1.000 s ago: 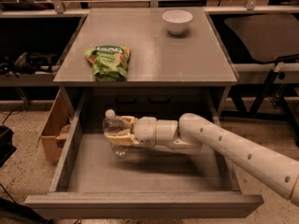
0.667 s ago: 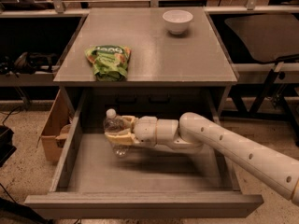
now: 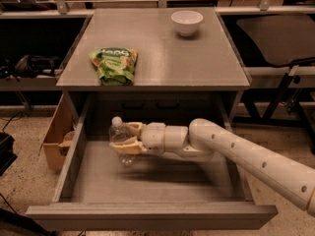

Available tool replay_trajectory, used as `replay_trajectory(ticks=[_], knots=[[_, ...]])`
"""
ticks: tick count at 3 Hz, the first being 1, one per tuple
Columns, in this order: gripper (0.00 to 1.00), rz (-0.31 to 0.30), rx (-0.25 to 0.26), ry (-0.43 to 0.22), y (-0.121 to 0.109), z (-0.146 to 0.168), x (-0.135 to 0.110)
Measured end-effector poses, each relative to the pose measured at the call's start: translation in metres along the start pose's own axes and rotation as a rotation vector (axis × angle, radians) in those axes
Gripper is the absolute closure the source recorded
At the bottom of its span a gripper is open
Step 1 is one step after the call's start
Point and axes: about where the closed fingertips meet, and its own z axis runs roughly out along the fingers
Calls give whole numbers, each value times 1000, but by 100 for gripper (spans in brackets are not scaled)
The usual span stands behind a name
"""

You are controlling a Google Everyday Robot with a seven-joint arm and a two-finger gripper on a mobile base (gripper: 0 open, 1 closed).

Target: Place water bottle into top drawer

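The top drawer (image 3: pixel 147 215) is pulled wide open below the grey cabinet top, its flat grey floor showing. My gripper (image 3: pixel 124 137) reaches in from the right, inside the drawer's left half. It is opening around the water bottle (image 3: pixel 119 136), a small clear bottle with a white cap. The bottle stands nearly upright, cap up, on the drawer floor. My fingers (image 3: pixel 131 146) are around its body, so its lower part is partly hidden.
A green snack bag (image 3: pixel 114 65) lies on the cabinet top (image 3: pixel 197 58) at the left. A white bowl (image 3: pixel 186 22) stands at the back right. A cardboard box (image 3: pixel 55 136) sits on the floor left of the drawer. Dark furniture stands at the right.
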Motion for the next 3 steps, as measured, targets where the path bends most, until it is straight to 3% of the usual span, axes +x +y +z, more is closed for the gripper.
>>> replay_trajectory(ticks=[1, 3], knots=[[5, 0, 0, 0, 0, 0, 0], [0, 0, 0, 0, 0, 0, 0]])
